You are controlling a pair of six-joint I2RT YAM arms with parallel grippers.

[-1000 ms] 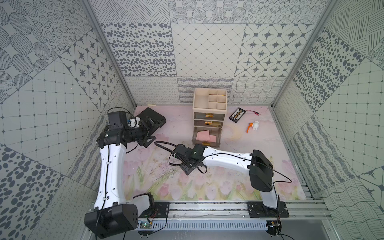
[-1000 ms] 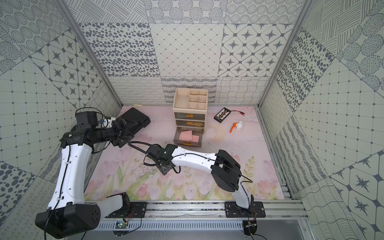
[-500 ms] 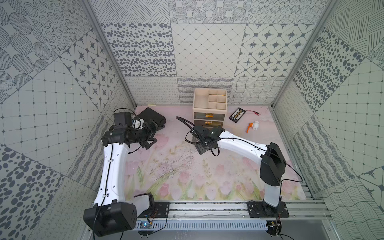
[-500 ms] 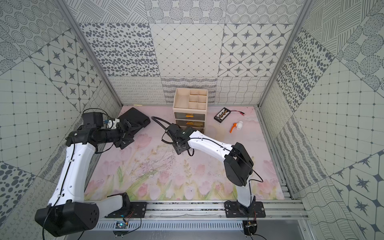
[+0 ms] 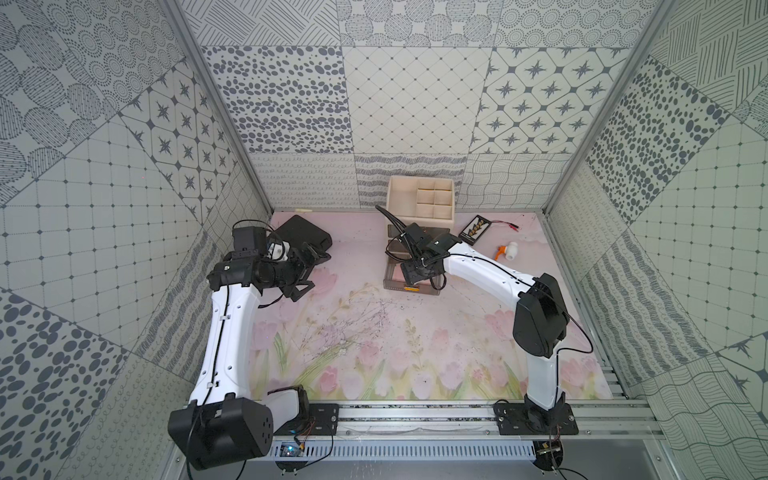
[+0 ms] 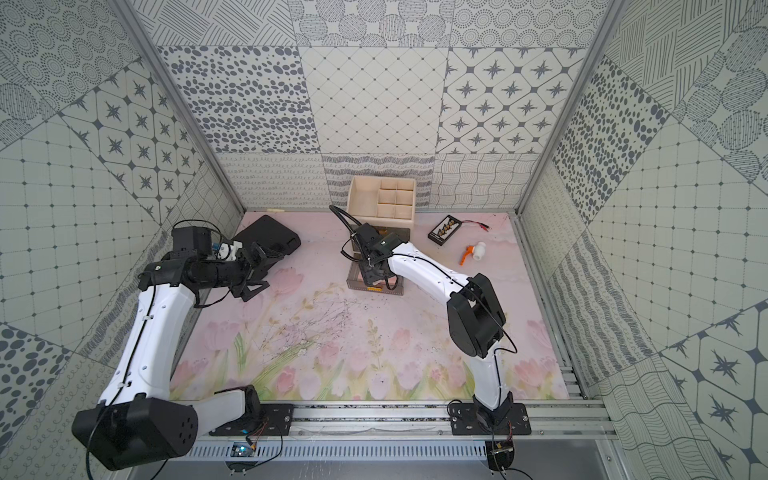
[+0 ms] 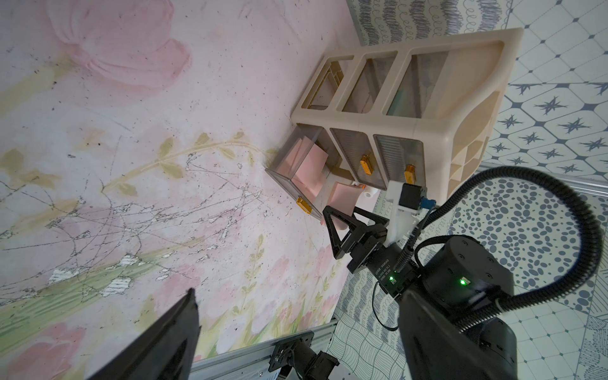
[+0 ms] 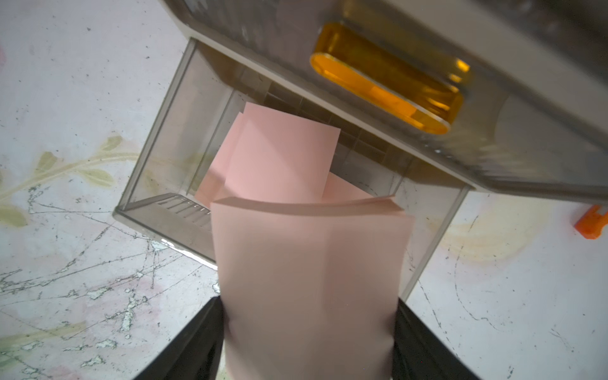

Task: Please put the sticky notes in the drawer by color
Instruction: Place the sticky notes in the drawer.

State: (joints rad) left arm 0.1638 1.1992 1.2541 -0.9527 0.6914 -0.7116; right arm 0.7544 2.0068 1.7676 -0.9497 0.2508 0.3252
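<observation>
The right jaws grip a pink pad (image 8: 309, 279) by its sides, just above the open bottom drawer (image 8: 164, 158). Two stored pads (image 8: 283, 154) lie beneath. Released here, it may catch the drawer's front edge and tip out. The left jaws are wide and empty.

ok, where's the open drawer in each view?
Top view: drawer before chest, mostly under right gripper.
Top view: same spot, drawer before chest.
Left wrist: drawer pulled from chest, pink pads inside.
Right wrist: drawer beyond the gripped pad.
Landmark: chest, in all four.
</observation>
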